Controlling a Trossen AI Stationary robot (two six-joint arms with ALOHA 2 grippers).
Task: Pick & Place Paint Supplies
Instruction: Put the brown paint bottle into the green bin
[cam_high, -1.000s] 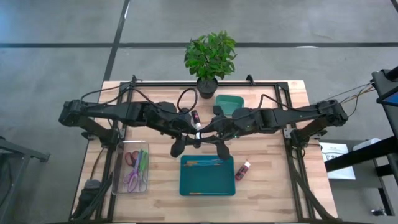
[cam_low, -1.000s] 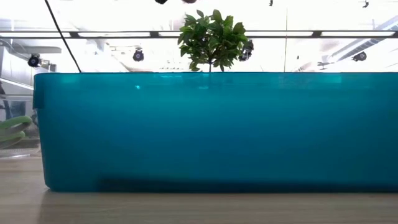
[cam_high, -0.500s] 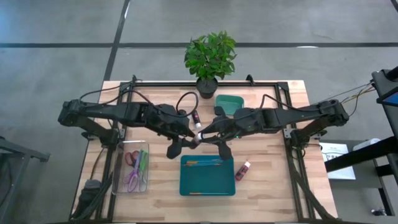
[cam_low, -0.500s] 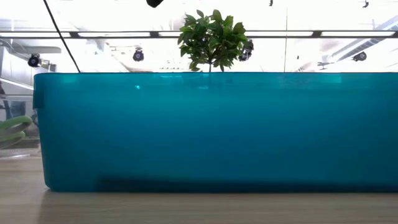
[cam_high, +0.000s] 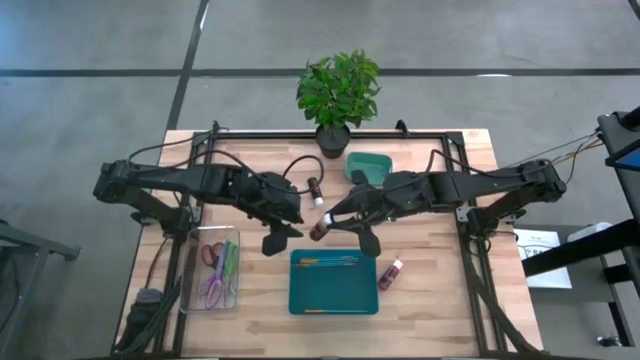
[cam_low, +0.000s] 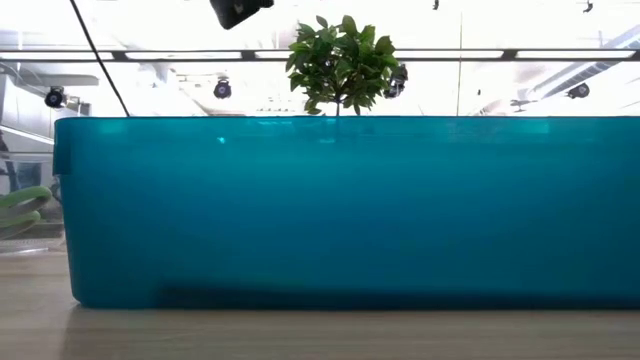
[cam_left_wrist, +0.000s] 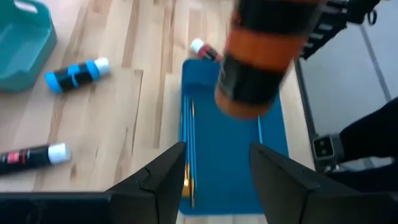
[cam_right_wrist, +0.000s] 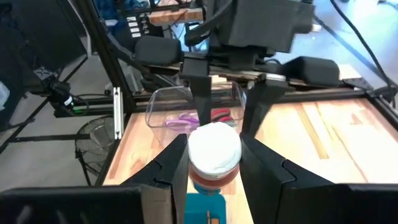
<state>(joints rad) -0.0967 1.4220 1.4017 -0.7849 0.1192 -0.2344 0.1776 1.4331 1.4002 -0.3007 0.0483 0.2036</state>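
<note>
Since a second ago the left gripper (cam_high: 283, 222) has let go of the bottle and drawn back from the right gripper (cam_high: 326, 222), so the two no longer meet over the middle of the table. The right gripper's fingers (cam_right_wrist: 176, 163) are clamped on a dark red paint bottle (cam_high: 319, 229) with a white cap (cam_right_wrist: 214, 148), held above the bench just behind the teal tray (cam_high: 334, 283). The left gripper hangs a short way beside it, fingers (cam_left_wrist: 163, 175) parted and empty. Under and ahead of the grippers the tray holds thin brushes (cam_high: 326, 262). Just behind the left gripper lies a black bottle (cam_high: 314, 186); a pinkish bottle (cam_high: 391, 272) lies beside the tray on the right arm's side. The left wrist view also shows a blue bottle (cam_left_wrist: 77, 74) on the wood
</note>
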